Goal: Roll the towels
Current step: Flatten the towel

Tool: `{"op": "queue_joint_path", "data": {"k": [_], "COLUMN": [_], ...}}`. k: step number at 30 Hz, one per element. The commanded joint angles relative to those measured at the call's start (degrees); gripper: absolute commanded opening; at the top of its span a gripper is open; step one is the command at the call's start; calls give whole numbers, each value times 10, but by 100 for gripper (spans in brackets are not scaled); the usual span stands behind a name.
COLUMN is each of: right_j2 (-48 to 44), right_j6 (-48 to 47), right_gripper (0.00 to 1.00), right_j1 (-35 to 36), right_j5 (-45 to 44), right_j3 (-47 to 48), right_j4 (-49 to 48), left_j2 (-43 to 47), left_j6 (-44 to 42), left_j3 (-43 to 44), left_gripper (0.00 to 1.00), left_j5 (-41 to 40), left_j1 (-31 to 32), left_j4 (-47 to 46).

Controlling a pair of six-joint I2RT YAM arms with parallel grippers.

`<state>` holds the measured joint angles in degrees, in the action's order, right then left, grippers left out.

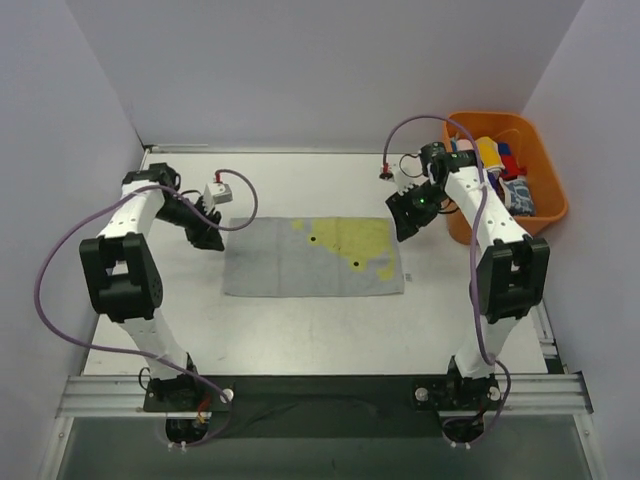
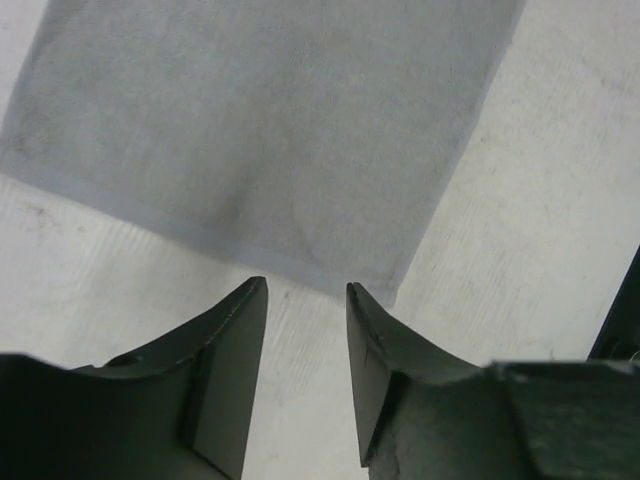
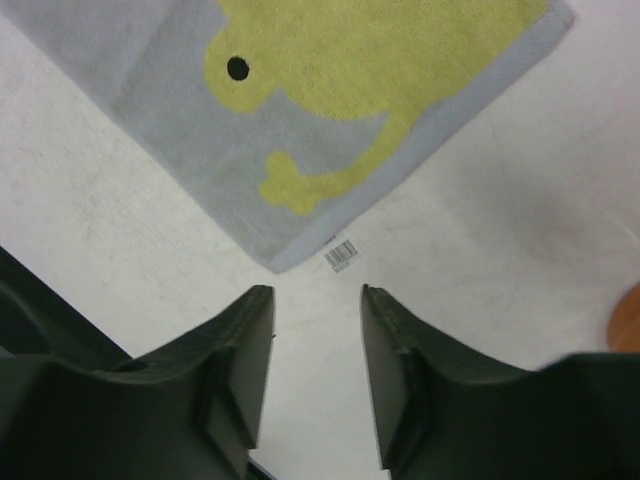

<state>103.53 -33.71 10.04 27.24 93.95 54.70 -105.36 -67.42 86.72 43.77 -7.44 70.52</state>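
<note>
Towel (image 1: pixel 290 265) flat on table (image 1: pixel 300 335), left tool (image 2: pixel 306 290) angled down, released, just off its corner; right tool (image 3: pixel 317 292) likewise, beside tag (image 3: pixel 341 255)

One spread towel (image 1: pixel 300 265), one basket (image 1: pixel 549 165), two claws (image 2: pixel 306 296) (image 3: pixel 316 296).

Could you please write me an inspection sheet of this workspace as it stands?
Surface: white table, faintly scuffed, no spills seen.
Job's things: grey towel with yellow figure spread flat mid-table, not rolled; barcode tag at one corner.
Clutter: orange basket at the far right, holding cloths.
Grippers: left gripper and right gripper open, empty, each over bare table just off a towel corner.
Cables: purple cable loops along each arm.
Surroundings: plain walls; nothing else seen.
</note>
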Motion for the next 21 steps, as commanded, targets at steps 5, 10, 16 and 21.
{"op": "queue_joint_path", "data": {"k": [5,10,16,21], "right_j2": [43,33,31,69], "right_j6": [40,58,106,131], "right_gripper": [27,20,13,9], "right_j1": [24,59,96,105], "right_j5": [4,-32,-108,-167], "right_j3": [-53,-139,-196,-210], "right_j4": [38,3,-57,-75], "left_j2": [-6,2,16,10], "left_j6": [180,224,264,265], "left_j3": [-43,-114,-165,-210], "left_gripper": [39,24,15,11], "left_j5": [-34,-113,-187,-253], "left_j1": [94,125,137,135], "left_j4": [-84,-104,-154,-169]}}
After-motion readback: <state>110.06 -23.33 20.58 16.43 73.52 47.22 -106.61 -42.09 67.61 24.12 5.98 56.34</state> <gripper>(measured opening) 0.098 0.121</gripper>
